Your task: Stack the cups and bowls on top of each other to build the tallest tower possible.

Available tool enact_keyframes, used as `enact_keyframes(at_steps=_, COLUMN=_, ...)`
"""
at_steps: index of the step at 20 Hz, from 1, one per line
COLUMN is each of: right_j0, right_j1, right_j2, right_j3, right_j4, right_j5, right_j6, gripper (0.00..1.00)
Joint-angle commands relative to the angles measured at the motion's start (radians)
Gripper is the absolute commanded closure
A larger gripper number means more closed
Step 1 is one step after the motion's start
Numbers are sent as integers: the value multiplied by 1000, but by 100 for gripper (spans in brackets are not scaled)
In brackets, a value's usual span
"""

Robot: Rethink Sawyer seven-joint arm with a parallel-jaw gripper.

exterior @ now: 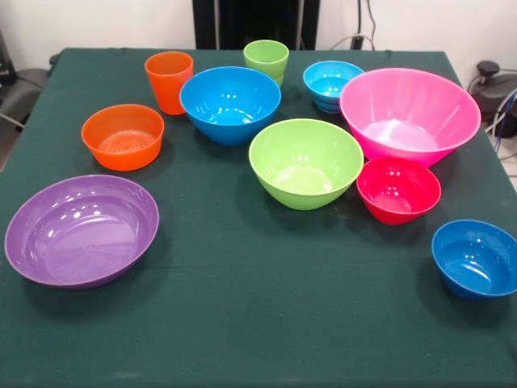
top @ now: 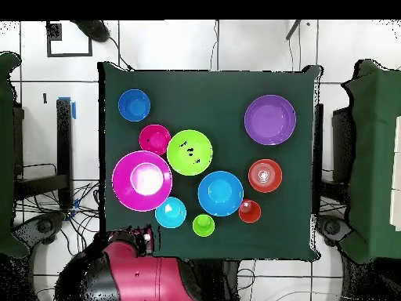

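Scanning the front view left to right, with the lime green bowl [exterior: 305,162] at mid-bench as landmark. The bench [exterior: 242,331] is under a dark green cloth.

- purple bowl [exterior: 81,230]: well left of the lime green bowl and nearer the camera, wide and shallow
- orange bowl [exterior: 123,136]: well left of it, slightly farther back
- orange cup [exterior: 169,81]: left and behind it, upright
- large blue bowl [exterior: 230,103]: just behind and left of it
- light green cup [exterior: 266,61]: behind it, past the large blue bowl, near the far edge
- light blue small bowl [exterior: 332,85]: behind it, slightly right
- pink bowl [exterior: 409,113]: right of it and slightly back, the biggest
- red bowl [exterior: 398,190]: just right of it, close under the pink bowl's rim
- dark blue small bowl [exterior: 477,259]: far right of it, nearer the camera, well apart from the others

All the pieces sit mouth up, each on the cloth by itself, none inside another.

The overhead view alone shows the red arm [top: 129,274], drawn back off the bench edge on the pink bowl's side. Its hand [top: 142,237] is just a small dark tip at that edge, and I cannot tell whether it is open or closed. The overhead view also shows the red and lime green bowls rim to rim.
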Motion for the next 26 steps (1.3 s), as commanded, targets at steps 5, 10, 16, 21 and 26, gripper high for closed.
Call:
enact_keyframes(at_steps=5, right_j0=-30, right_j1=263, right_j2=52, right_j3=-62, right_j4=-50, right_j5=-111, right_j6=115, gripper=0)
enact_keyframes(at_steps=10, right_j0=-8, right_j1=251, right_j2=41, right_j3=-51, right_j4=-44, right_j5=-133, right_j6=128, gripper=0)
enact_keyframes(at_steps=16, right_j0=11, right_j1=216, right_j2=22, right_j3=-20, right_j4=-53, right_j5=-154, right_j6=136, gripper=0)
enact_keyframes(at_steps=21, right_j0=14, right_j1=173, right_j2=-1, right_j3=-37, right_j4=-101, right_j5=-165, right_j6=101, gripper=0)
enact_keyframes(at_steps=26, right_j0=14, right_j1=145, right_j2=-2, right_j3=-17, right_j4=-100, right_j5=-160, right_j6=107, gripper=0)
